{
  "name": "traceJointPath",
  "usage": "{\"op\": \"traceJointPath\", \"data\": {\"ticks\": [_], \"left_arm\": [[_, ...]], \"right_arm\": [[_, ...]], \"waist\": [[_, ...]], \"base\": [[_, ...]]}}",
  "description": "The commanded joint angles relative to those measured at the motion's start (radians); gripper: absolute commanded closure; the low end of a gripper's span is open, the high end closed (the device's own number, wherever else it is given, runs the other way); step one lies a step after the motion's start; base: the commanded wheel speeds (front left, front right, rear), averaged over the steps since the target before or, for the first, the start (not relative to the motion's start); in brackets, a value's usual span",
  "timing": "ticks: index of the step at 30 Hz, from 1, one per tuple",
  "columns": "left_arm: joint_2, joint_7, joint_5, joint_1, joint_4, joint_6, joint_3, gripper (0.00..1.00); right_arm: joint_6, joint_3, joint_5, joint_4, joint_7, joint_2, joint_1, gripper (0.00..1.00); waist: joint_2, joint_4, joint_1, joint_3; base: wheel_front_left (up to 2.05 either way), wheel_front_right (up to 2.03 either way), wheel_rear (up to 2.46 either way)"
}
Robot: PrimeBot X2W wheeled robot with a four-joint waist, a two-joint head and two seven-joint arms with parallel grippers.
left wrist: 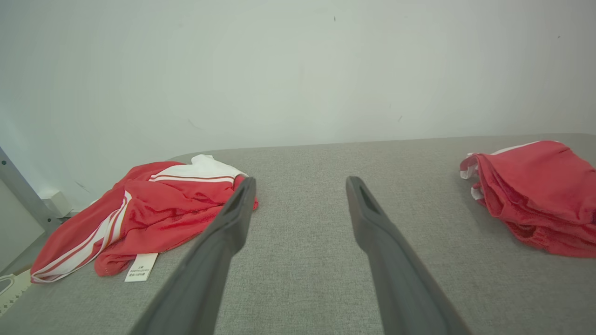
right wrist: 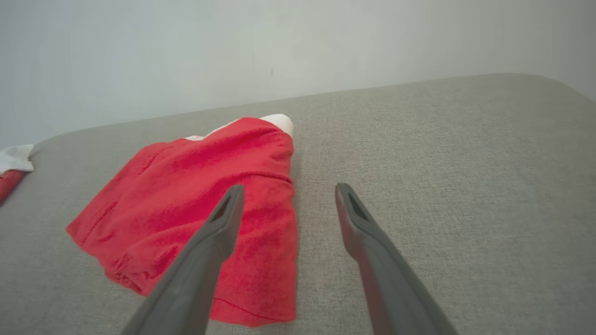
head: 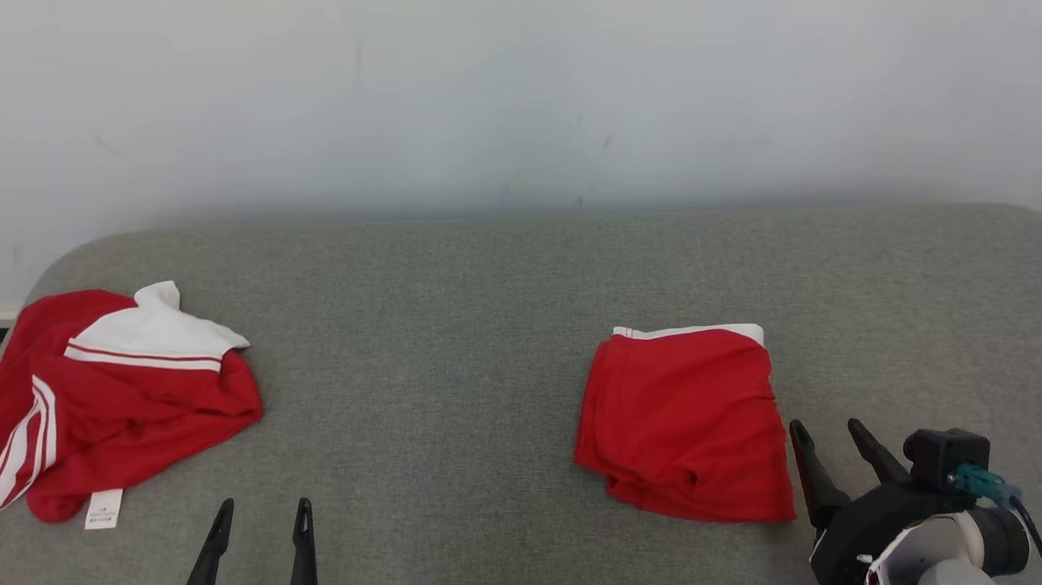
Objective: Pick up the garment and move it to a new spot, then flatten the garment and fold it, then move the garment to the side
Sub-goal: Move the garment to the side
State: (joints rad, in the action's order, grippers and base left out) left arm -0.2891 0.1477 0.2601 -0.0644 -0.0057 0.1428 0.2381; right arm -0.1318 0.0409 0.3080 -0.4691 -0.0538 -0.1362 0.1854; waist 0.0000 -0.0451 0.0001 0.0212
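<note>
A crumpled red garment [head: 112,398] with white stripes and a white panel lies at the left end of the grey cushion [head: 435,349], its white label toward me. In the left wrist view this garment [left wrist: 139,214] sits left of the fingers. A second red garment [head: 685,417], folded into a neat rectangle with a white edge at the back, lies right of centre [right wrist: 195,204]. My left gripper [head: 265,506] hovers open and empty near the front edge [left wrist: 301,181]. Open and empty too, my right gripper [head: 824,424] stands just right of the folded garment [right wrist: 289,187].
The cushion's padded top runs wide from left to right with rounded far corners. A pale wall [head: 512,91] rises right behind it. A grey metal post [left wrist: 21,195] stands beyond the cushion's left end in the left wrist view.
</note>
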Motion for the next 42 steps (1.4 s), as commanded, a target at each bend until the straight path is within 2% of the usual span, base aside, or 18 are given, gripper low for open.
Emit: {"op": "traceJointPath", "data": {"ticks": [1, 6, 7, 13, 19, 20, 21, 24, 31, 42], "left_arm": [[0.004, 0.003, 0.005, 0.021, 0.011, -0.008, 0.008, 0.0], [0.014, 0.009, 0.005, 0.063, 0.029, -0.027, 0.032, 0.0], [0.014, 0.009, 0.005, 0.063, 0.029, -0.027, 0.032, 0.0], [0.019, 0.018, 0.006, 0.098, 0.051, -0.036, 0.047, 0.0], [0.021, 0.032, 0.012, 0.111, 0.077, -0.035, 0.047, 0.0], [0.021, 0.035, 0.014, 0.109, 0.078, -0.033, 0.046, 0.0], [0.021, 0.037, 0.015, 0.107, 0.082, -0.031, 0.044, 0.0], [0.02, 0.041, 0.018, 0.114, 0.088, -0.033, 0.042, 0.0], [0.019, 0.053, 0.025, 0.149, 0.077, -0.035, 0.038, 0.0], [0.003, 0.062, 0.017, 0.238, 0.007, -0.034, 0.025, 0.0]], "right_arm": [[0.002, 0.021, 0.018, -0.083, -0.006, -0.018, 0.059, 0.0], [0.002, 0.063, 0.068, -0.299, -0.001, -0.037, 0.212, 0.0], [0.002, 0.063, 0.068, -0.299, -0.001, -0.037, 0.212, 0.0], [0.002, 0.11, 0.119, -0.534, 0.05, -0.047, 0.324, 0.0], [0.002, 0.15, 0.154, -0.661, 0.059, -0.033, 0.366, 0.0], [0.002, 0.158, 0.167, -0.665, 0.056, -0.026, 0.369, 0.42], [0.002, 0.169, 0.176, -0.665, 0.052, -0.02, 0.372, 1.0], [0.002, 0.206, 0.193, -0.659, 0.026, -0.037, 0.396, 1.0], [0.002, 0.31, 0.173, -0.628, -0.031, -0.133, 0.538, 1.0], [0.002, 0.515, 0.113, -0.613, 0.032, -0.412, 0.827, 1.0]], "waist": [[0.0, -0.043, -0.0001, -0.022], [0.0, -0.093, -0.0001, -0.059], [0.0, -0.093, -0.0001, -0.059], [0.0, -0.131, -0.0001, -0.082], [0.0, -0.134, -0.0001, -0.087], [0.0, -0.132, -0.0001, -0.087], [0.0, -0.127, -0.0001, -0.087], [0.0, -0.115, -0.0001, -0.094], [0.0, -0.089, -0.0001, -0.157], [0.0, -0.071, -0.0001, -0.367]], "base": [[0.0, 0.0, 0.0], [0.0, 0.0, 0.0], [0.0, 0.0, 0.0], [0.0, 0.0, 0.0], [0.0, 0.0, 0.0], [0.0, 0.0, 0.0], [0.0, 0.0, 0.0], [0.0, 0.0, 0.0], [0.0, 0.0, 0.0], [0.0, 0.0, 0.0]]}}
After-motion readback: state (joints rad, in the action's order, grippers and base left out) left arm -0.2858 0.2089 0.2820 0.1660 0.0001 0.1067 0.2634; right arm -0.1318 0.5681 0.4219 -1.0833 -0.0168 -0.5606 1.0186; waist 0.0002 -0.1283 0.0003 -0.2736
